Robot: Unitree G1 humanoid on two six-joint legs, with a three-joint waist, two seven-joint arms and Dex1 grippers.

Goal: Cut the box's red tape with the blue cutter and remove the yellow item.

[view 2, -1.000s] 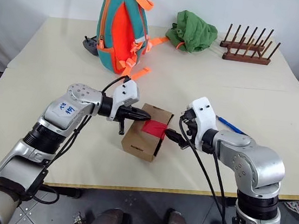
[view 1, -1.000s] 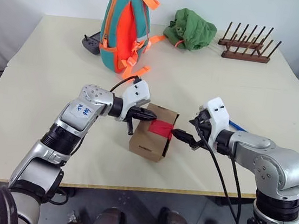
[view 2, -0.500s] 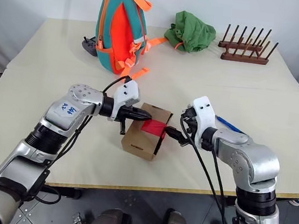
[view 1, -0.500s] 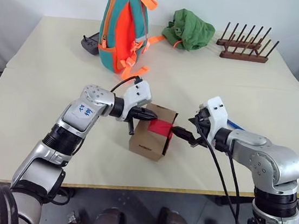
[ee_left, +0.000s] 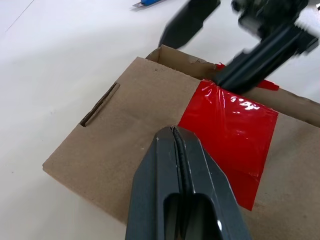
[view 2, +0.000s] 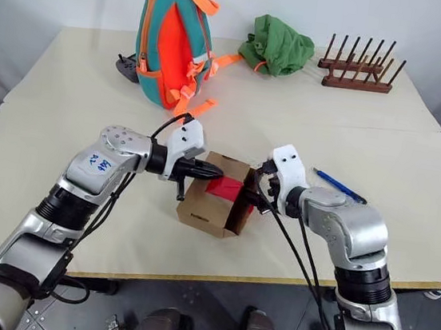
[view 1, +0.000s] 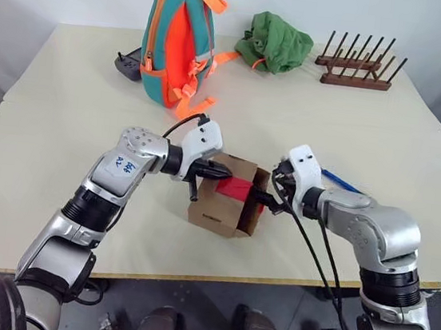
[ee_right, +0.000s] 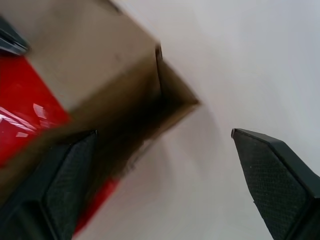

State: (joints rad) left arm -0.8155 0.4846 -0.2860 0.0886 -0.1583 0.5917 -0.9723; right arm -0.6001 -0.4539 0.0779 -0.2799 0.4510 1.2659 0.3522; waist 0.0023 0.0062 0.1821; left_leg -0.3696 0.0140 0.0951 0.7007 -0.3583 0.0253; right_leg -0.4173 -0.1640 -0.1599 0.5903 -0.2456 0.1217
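Head view: the box [view 1: 226, 202] sits near the counter's [view 1: 63, 138] front edge, its red tape [view 1: 238, 188] looking parted on the right, where a flap stands ajar. The blue cutter [view 2: 338, 187] lies set down just right of it.

Left wrist view: the left tool [ee_left: 176, 137], shut and empty, presses the left flap.

Right wrist view: the right tool [ee_right: 165, 150], wide open and empty, straddles the loose flap. Cutting seems done; the yellow item is yet to come out.

The left gripper [view 1: 221, 175] is pinching its two black fingers tight together, with the arm reaching in from the left. The right gripper [view 1: 267, 200] is pointing toward it, holding its fingers [ee_right: 272, 177] wide apart.
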